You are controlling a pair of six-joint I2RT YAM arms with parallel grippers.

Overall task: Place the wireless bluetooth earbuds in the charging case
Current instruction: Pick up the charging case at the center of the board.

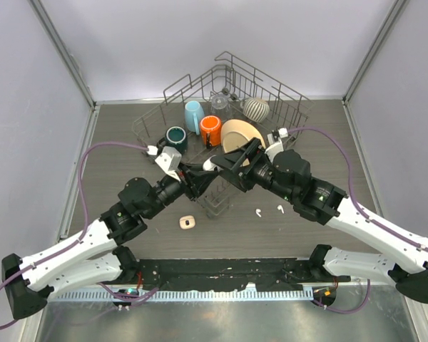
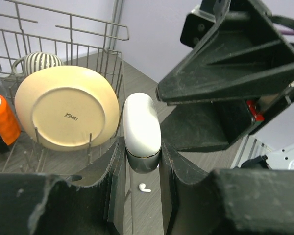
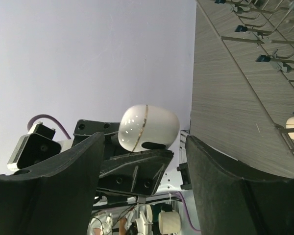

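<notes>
Grey wood-grain table lies beneath both hands. My left gripper is clamped on the charging case; my right gripper stands apart, flanking the case. Two earbuds lie below my right gripper.

Dish rack blocks the far middle, left arm and right arm crowd just near it; table's open either side.
</notes>
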